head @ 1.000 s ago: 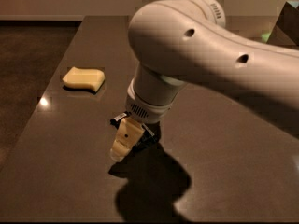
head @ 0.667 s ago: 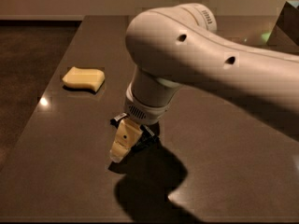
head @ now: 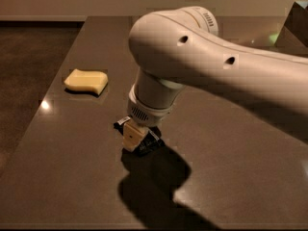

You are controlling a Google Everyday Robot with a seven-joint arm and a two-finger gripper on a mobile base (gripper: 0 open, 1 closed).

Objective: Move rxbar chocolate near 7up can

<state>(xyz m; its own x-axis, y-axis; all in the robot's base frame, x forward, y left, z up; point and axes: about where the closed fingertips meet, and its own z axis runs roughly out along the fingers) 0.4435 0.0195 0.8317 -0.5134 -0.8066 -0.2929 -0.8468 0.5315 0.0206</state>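
Note:
The rxbar chocolate (head: 147,146) is a flat black wrapper lying on the dark table (head: 72,177), mostly covered by my gripper; one end peeks out to the left of it and the other at its lower right. My gripper (head: 132,137) points down onto the bar at the table's middle left, under the big white arm (head: 202,66). The 7up can is out of view; the arm hides much of the table's right side.
A pale yellow curved sponge (head: 86,81) lies at the back left of the table. The table's left edge (head: 29,129) runs close by, with dark floor beyond. A dark object with a green glint (head: 291,25) stands at the far right.
The arm's upper part has shifted slightly left. The gripper has stayed over the bar at nearly the same spot.

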